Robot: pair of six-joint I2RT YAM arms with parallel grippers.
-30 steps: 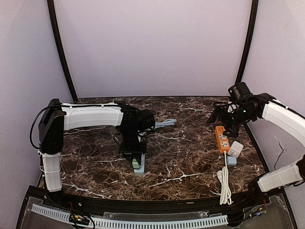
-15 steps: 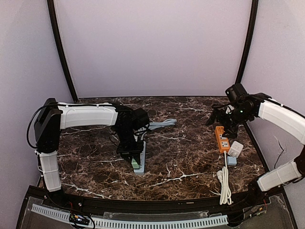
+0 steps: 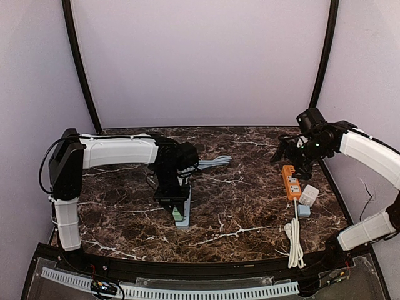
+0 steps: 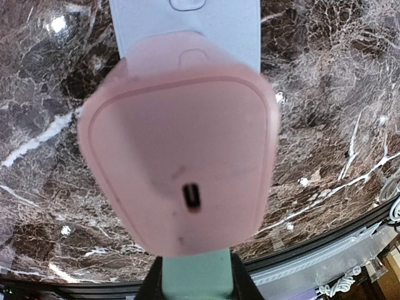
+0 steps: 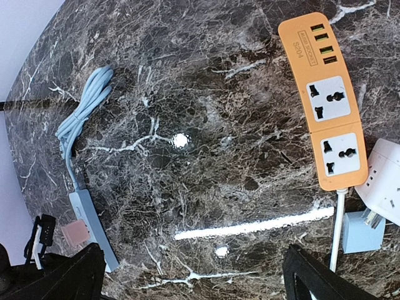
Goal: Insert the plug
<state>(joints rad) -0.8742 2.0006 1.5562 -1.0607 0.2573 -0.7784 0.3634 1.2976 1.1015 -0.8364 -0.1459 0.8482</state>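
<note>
- My left hand (image 3: 174, 199) hangs low over the dark, white-veined marble counter (image 3: 250, 212), left of centre.
- The rounded pink plastic plug (image 4: 181, 150), blurred and very near the left wrist camera, fills that view. It sits over the long pale-blue power strip (image 4: 219, 25) lying on the counter.
- The plug's green body (image 4: 195, 278) shows under its pink face, between my two black fingertips, so this hand is clamped on the plug. I cannot tell whether the plug is seated in the strip.
- A bundled pale-blue cable (image 5: 87, 100) lies at the strip's far end.
- An orange power strip with two sockets and a row of USB ports (image 5: 325, 112) lies well apart, on the right side.
- A white cube adapter (image 5: 384, 181) sits just beside the orange strip's near end, and a coiled white cord (image 3: 294, 240) runs from that end of the strip toward me.
- My right hand (image 5: 187, 281) hovers above the far end of the orange strip. Its black fingers (image 5: 62, 275) are spread wide and hold nothing.
</note>
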